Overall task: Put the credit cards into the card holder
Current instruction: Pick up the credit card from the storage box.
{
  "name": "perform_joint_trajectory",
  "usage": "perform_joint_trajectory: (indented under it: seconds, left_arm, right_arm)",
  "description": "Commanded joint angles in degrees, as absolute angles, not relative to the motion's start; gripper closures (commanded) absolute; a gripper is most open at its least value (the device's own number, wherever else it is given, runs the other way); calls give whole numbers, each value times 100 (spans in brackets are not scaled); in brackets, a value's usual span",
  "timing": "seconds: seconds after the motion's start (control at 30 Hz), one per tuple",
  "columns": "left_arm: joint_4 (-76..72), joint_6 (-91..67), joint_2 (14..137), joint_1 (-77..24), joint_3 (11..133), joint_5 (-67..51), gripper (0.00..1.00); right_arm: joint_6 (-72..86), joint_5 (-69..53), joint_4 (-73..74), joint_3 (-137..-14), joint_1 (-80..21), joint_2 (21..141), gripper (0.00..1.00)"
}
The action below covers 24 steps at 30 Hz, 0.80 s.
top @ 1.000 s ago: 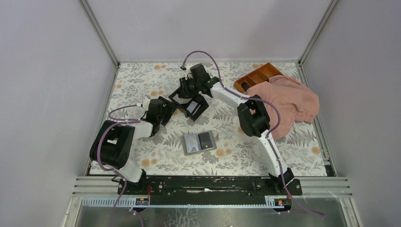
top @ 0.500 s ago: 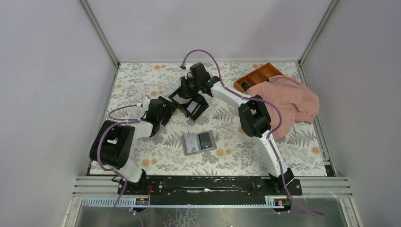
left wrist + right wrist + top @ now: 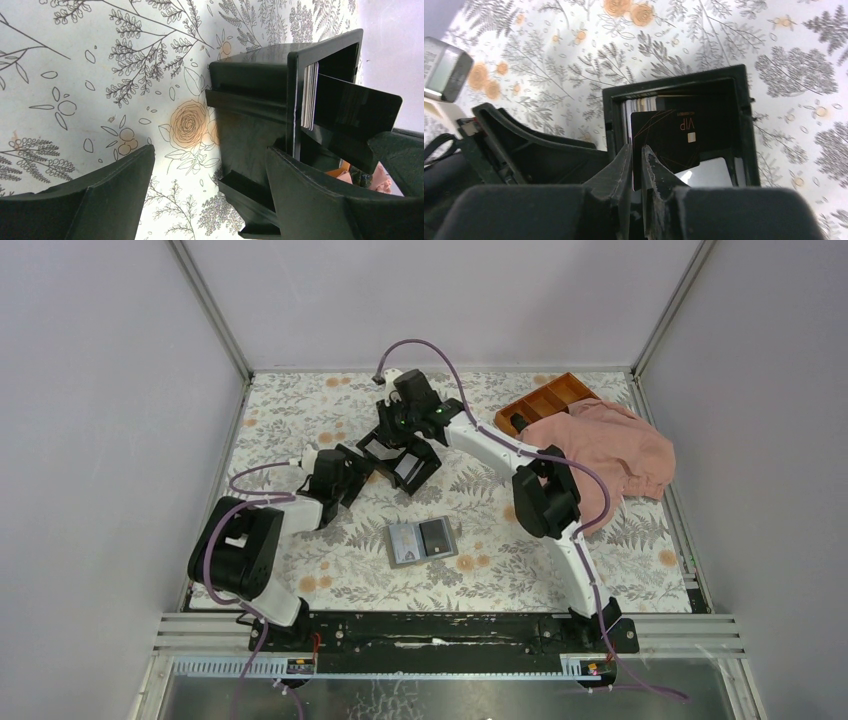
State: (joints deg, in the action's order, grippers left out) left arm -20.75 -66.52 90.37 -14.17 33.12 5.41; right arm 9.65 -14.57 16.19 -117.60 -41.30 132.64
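Observation:
The card holder [image 3: 421, 541] lies open and flat on the floral table, nearer the arm bases. Behind it stands a black box [image 3: 402, 458] holding a stack of pale credit cards [image 3: 641, 104] on edge, also seen from the side [image 3: 310, 95]. My right gripper [image 3: 639, 150] reaches down into the box [image 3: 674, 80], its jaws shut on a black VIP card [image 3: 669, 140] that sticks out of the box [image 3: 355, 110]. A white card [image 3: 709, 172] lies below it. My left gripper [image 3: 210, 155] is open, both fingers beside the box, with nothing between them.
An orange-brown divided tray [image 3: 545, 400] sits at the back right, partly under a pink cloth [image 3: 605, 455]. The two arms crowd together around the box. Walls close the table on three sides.
The right gripper's jaws have closed from partly open onto the black card, and its wrist has shifted slightly left. The left arm and the card holder have stayed put.

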Motion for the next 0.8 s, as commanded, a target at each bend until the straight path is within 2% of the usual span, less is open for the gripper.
perform_joint_trajectory:
  seconds: [0.0, 0.2, 0.33, 0.57, 0.77]
  left_arm:
    - [-1668, -6498, 8815, -1434, 3332, 611, 10]
    - [-1390, -6403, 8474, -1434, 3325, 592, 7]
    - [-1339, -6348, 8047, -1433, 3217, 584, 7]
    - [-1238, -6059, 6985, -1441, 2896, 656, 7]
    - [-1572, -5856, 6114, -1457, 2464, 125, 10]
  right_arm:
    - [625, -635, 1854, -11506, -4253, 12788, 100]
    - [406, 426, 1288, -10644, -4254, 12265, 100]
    - [334, 682, 1156, -10400, -4254, 11973, 100]
    - [577, 557, 1226, -10177, -4254, 11392, 100]
    - [840, 210, 1158, -9653, -4254, 10668, 100]
